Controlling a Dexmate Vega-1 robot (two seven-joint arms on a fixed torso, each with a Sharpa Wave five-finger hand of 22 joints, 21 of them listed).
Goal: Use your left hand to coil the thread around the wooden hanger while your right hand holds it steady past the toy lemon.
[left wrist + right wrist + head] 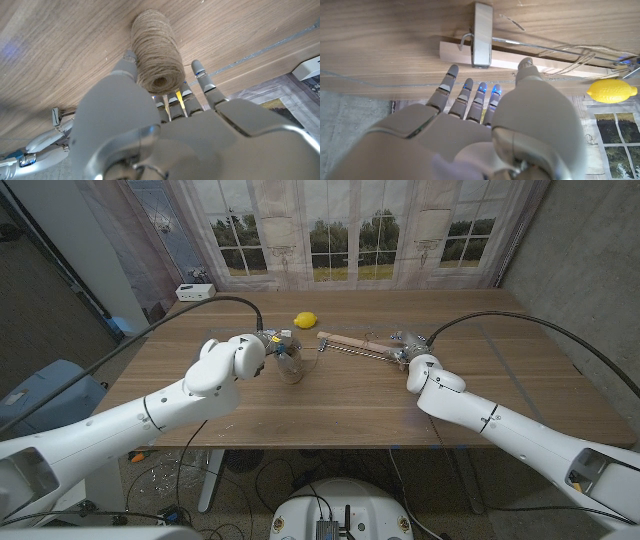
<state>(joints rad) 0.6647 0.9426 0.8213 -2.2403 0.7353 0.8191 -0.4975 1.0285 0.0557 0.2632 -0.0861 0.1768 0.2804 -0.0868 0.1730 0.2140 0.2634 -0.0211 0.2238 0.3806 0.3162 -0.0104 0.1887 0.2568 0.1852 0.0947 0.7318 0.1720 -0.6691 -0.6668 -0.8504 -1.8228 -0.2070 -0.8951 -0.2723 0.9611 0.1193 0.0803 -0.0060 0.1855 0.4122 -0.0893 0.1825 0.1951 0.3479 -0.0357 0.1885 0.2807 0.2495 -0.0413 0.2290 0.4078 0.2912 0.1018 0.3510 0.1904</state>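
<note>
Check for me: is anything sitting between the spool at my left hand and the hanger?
Nothing visible does. The twine spool at the left hand and the wooden hanger have bare table between them; the toy lemon lies farther back, off that line.

Wooden hanger (358, 344): one, just beside the toy lemon.
Toy lemon (305, 320): one, yellow.
Spool of thread (157, 52): one, near the toy lemon.
Robot hands: two, left hand (262, 350) and right hand (412, 350), either side of the toy lemon.
White box (194, 291): one, well apart from the toy lemon.
Table (330, 405): one, wooden, bearing the toy lemon.
</note>
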